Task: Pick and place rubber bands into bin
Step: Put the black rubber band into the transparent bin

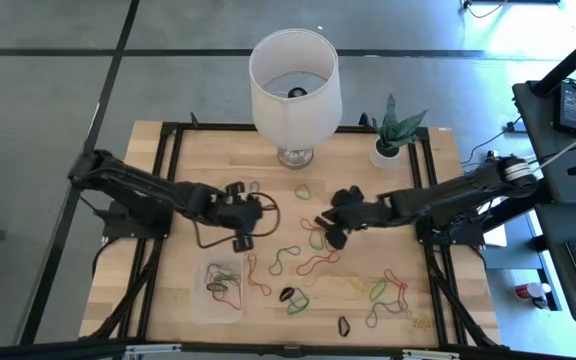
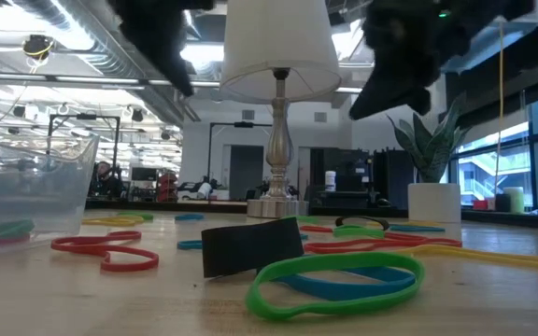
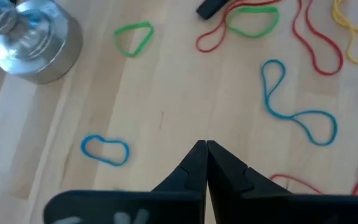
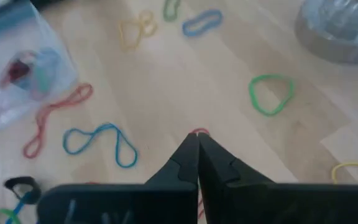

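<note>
Hovering mid-counter, my left hand point(image 3: 205, 148) pinches nothing; right hand point(image 4: 197, 140) is shut above a red band point(image 4: 199, 132), opening next.

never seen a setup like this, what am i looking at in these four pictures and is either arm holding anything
Two dark robot arms work at a wooden table. One picture looks straight down, one looks level across the tabletop, and two come from cameras on the wrists. Coloured rubber bands lie scattered on the wood, a few already inside the clear bin. A white lamp and a potted plant stand at the back. The left gripper is shut and looks empty. The right gripper is also shut; a bit of red shows at its tip, perhaps a band, but I cannot tell for sure.
</note>
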Tool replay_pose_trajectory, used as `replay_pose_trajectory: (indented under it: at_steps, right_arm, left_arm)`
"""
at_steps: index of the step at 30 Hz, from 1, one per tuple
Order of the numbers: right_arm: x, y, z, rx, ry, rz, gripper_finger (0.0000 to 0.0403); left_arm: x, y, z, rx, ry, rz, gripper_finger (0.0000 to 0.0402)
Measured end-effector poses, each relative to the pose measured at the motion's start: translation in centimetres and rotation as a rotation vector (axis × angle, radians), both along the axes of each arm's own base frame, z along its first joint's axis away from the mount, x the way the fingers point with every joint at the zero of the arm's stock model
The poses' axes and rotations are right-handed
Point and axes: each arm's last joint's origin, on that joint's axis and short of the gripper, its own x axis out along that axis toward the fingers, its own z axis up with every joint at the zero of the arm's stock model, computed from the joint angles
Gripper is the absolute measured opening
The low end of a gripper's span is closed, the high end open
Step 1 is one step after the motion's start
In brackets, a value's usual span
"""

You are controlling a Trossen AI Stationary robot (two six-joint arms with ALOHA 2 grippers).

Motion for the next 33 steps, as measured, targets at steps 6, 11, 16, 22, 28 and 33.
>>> replay_pose_trajectory:
  at_steps: [6,11,16,22,28,33]
  right_arm:
    - [3.8,-0.5,-0.9,0.036,0.283,-0.106,0.0002]
    - [5.5,-2.3,-2.2,0.144,0.525,-0.255,0.0024]
    - [6.5,-3.4,-4.5,0.229,0.605,-0.276,0.0062]
    - [7.2,-3.5,-6.1,0.206,0.649,-0.196,0.0109]
    - [7.9,-3.4,-7.2,0.158,0.658,-0.104,0.0138]
    - [8.3,-3.3,-9.2,0.121,0.724,-0.043,0.0112]
  left_arm:
    - [-4.4,1.1,-0.9,-0.008,-0.083,-0.003,0.0001]
    - [-7.0,1.6,-1.1,-0.038,-0.139,-0.025,0.0002]
    - [-8.5,1.9,-1.0,-0.082,-0.197,-0.032,0.0002]
    - [-9.2,1.9,-0.9,-0.135,-0.212,-0.025,0.0001]
    - [-9.2,1.7,-1.0,-0.228,-0.208,-0.011,0.0005]
    - [-9.2,1.7,-1.0,-0.291,-0.221,0.073,0.0005]
